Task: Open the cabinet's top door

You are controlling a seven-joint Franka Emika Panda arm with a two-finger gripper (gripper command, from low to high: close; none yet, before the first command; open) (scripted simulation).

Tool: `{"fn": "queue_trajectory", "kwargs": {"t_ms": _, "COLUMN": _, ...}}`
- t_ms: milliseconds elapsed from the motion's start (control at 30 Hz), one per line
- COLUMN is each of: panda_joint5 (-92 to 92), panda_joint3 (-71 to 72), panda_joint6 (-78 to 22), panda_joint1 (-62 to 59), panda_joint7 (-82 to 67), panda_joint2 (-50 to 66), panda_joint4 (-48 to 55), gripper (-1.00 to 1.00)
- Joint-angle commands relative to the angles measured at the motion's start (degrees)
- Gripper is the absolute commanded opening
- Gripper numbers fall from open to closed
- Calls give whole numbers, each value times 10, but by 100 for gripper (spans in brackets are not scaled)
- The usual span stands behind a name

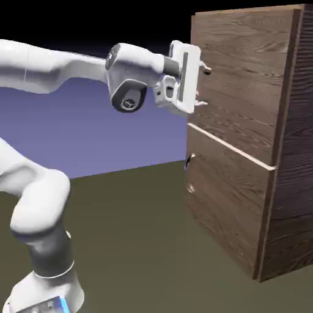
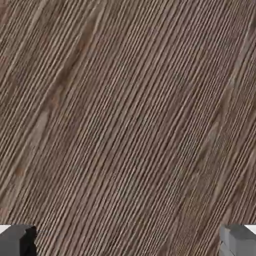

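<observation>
Wide-open pincer (image 2: pixel 128 241) fronts woodgrain door (image 1: pixel 244 73); violet backdrop (image 1: pixel 122 143), olive floor (image 1: pixel 134 232).

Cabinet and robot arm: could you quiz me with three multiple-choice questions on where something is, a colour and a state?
1. Where is the gripper?
A) at the lower door
B) in front of the upper door
C) on the floor

2. What colour is the seam between the doors?
A) pale
B) red
C) green

3. How do the gripper's fingers stand?
A) closed together
B) holding a cup
C) wide apart

B: the exterior view shows the fingers by the upper panel.
A: a whitish line divides the dark wood.
C: the hand view shows the tips far apart, only wood grain between them.
</observation>
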Motion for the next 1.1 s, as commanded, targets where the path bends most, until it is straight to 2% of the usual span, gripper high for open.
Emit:
{"fn": "queue_trajectory", "kwargs": {"t_ms": 0, "panda_joint5": 23, "panda_joint3": 15, "panda_joint6": 3, "panda_joint1": -11, "panda_joint7": 25, "panda_joint2": -5, "panda_joint4": 8, "gripper": 0}}
{"fn": "queue_trajectory", "kwargs": {"t_ms": 900, "panda_joint5": 642, "panda_joint3": 413, "panda_joint6": 71, "panda_joint1": -301, "panda_joint7": 698, "panda_joint2": -140, "panda_joint4": 231, "gripper": 0}}
{"fn": "queue_trajectory", "kwargs": {"t_ms": 1067, "panda_joint5": 671, "panda_joint3": 442, "panda_joint6": 48, "panda_joint1": -371, "panda_joint7": 718, "panda_joint2": -154, "panda_joint4": 274, "gripper": 0}}
